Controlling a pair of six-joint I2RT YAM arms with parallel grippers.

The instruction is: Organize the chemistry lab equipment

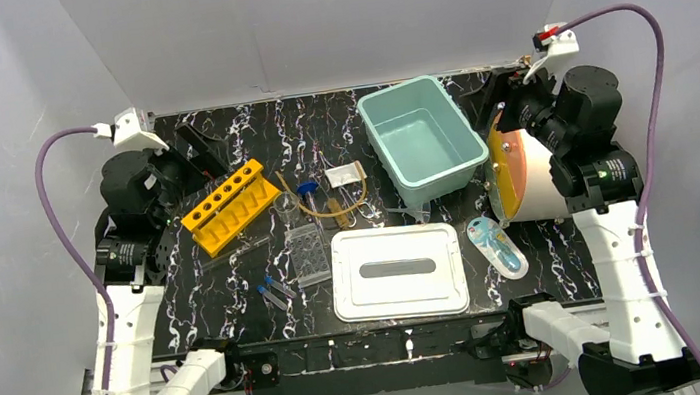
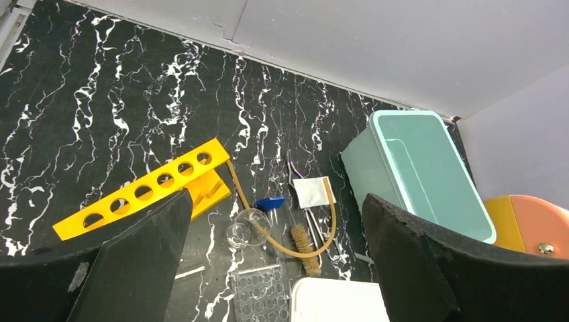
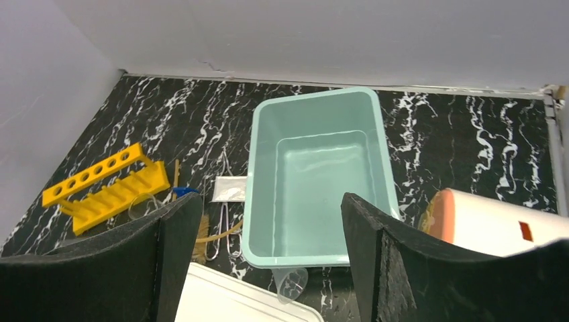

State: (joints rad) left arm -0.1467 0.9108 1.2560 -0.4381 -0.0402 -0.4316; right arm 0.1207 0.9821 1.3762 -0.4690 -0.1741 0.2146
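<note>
The left claw (image 2: 275, 221) is spread wide and holds nothing. The right claw (image 3: 268, 201) is open a little less wide and empty, aimed at the teal bin (image 3: 315, 168). In the top view's centre-left, the yellow-orange test-tube rack (image 1: 224, 207) lies just right of the left claw, with its long axis running from lower left to upper right. The clear beaker (image 1: 285, 205), amber tubing (image 2: 235, 180) and well plate (image 1: 309, 253) sit on the tabletop (image 1: 208, 306) between rack and bin. Of the 2 arms, the left looks nearer the rack.
</note>
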